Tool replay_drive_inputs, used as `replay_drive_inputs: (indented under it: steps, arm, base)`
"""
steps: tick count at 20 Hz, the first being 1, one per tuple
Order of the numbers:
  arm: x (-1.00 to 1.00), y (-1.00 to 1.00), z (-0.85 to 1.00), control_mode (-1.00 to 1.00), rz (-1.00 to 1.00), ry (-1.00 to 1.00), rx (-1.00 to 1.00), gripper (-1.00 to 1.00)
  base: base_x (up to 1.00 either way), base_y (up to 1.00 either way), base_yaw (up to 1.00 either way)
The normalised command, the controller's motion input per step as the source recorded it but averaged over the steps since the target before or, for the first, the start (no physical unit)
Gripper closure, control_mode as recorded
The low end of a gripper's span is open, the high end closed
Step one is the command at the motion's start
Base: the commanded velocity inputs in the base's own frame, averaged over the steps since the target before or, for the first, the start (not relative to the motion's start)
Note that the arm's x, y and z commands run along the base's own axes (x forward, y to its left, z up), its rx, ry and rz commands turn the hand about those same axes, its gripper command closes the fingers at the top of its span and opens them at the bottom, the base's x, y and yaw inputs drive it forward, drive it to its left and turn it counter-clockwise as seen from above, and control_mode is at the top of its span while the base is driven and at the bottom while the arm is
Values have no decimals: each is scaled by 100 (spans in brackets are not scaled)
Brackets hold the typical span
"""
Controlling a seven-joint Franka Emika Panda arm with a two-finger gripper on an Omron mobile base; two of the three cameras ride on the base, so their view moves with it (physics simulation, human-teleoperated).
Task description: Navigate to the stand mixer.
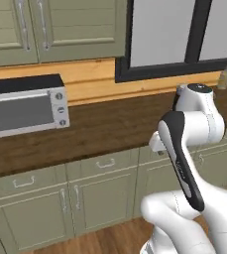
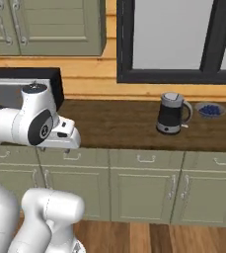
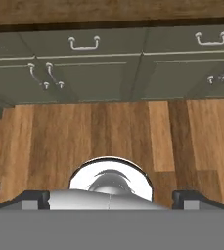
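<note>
End effector (image 3: pixel 111 199) fingers spread, nothing betw. them, pointing at wood floor (image 3: pixel 108 132). Cabinets (image 3: pixel 94 73) ahead; kettle (image 2: pixel 171 113) on counter (image 2: pixel 119 123) off to its right.

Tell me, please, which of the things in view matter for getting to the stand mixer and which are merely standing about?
Job in hand:
- gripper, aimed down at the wooden floor; the mixer itself isn't among the things on this stretch of counter.

Standing about:
- microwave
- black kettle
- bowl of blue fruit
- bottle by the window
- countertop
</note>
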Motion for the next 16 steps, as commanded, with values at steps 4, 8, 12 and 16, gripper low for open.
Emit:
replay_drive_inputs:
  steps: [4,8,12,16]
  arm:
    - [0,0,0,100,0,0,0,-100]
    - [0,0,0,100,0,0,0,-100]
    - [0,0,0,100,0,0,0,-100]
    - [0,0,0,100,0,0,0,-100]
  base:
    - [22,-66,-68]
    - [33,-68,-67]
    - [47,-62,-63]
    - [55,-60,-61]
